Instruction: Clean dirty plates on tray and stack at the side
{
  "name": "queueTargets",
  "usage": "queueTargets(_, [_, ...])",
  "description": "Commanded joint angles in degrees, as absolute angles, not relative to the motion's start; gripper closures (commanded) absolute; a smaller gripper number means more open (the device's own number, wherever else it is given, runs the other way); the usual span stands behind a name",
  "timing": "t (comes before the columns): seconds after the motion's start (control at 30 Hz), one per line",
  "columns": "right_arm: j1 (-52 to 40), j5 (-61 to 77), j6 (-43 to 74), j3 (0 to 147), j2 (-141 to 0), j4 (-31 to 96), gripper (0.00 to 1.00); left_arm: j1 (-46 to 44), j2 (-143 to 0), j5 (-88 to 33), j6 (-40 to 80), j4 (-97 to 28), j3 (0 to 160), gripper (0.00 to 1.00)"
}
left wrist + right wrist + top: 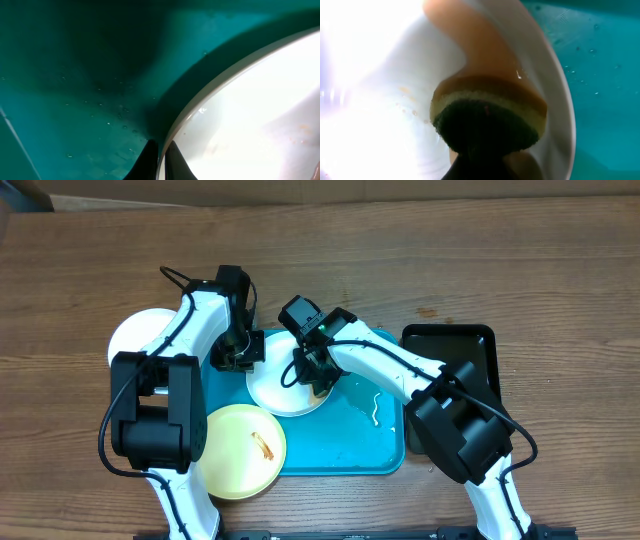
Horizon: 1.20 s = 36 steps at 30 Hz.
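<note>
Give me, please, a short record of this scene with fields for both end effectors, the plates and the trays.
left end effector: shut on rim of white plate
right end effector: shut on sponge, pressed on that plate
tray: turquoise, wet, white plate lies in it
yellow plate: orange smear, overlaps tray's lower-left corner in overhead view
second white plate: on table, left of tray
black tray: on table, right of tray
</note>
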<state>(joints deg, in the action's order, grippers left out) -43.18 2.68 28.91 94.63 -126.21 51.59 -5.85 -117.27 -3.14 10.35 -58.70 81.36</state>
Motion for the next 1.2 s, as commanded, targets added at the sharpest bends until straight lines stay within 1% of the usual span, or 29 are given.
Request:
queueTargets(0.0, [-44.7,10.4,30.3,91.8,-129.4,51.0,0.96,-5.2,-117.9,0.0,12.5,-57.8,81.1,0.96])
queueTargets(0.33, [-43.6,14.5,31.6,92.2,-129.2,46.3,0.96,-5.2,-117.9,0.0,12.5,-57.8,81.1,0.96])
queueTargets(0.47, [-39.9,21.2,30.9,94.0,-128.4,46.2,0.96,-5.2,-117.9,0.0,12.5,-57.8,81.1,0.95])
queueTargets(0.63, [-33.7,33.3,26.0,94.6,-124.0,44.8,0.96,-5.2,-117.9,0.0,12.5,-57.8,81.1,0.96])
queueTargets(0.77, [-29.3,39.6,20.4,94.6,-119.3,45.0,0.96,-5.2,-117.9,0.0,12.5,-57.8,81.1,0.96])
queueTargets(0.87, [-26.2,41.4,17.4,94.6,-115.1,47.6,0.96,-5.2,-117.9,0.0,12.4,-57.8,81.1,0.96])
queueTargets(1.07, [-19.7,33.7,16.1,94.6,-107.5,58.7,0.96,-5.3,-117.4,0.1,12.5,-57.8,81.3,0.96])
queueTargets(1.1, [-17.8,31.7,14.4,94.6,-106.0,62.2,0.96,-5.3,-117.0,0.1,12.5,-57.7,81.4,0.96])
queueTargets(1.17, [-16.3,31.7,12.1,94.6,-105.1,65.1,0.96,-5.2,-116.9,0.4,12.4,-57.5,81.5,0.96])
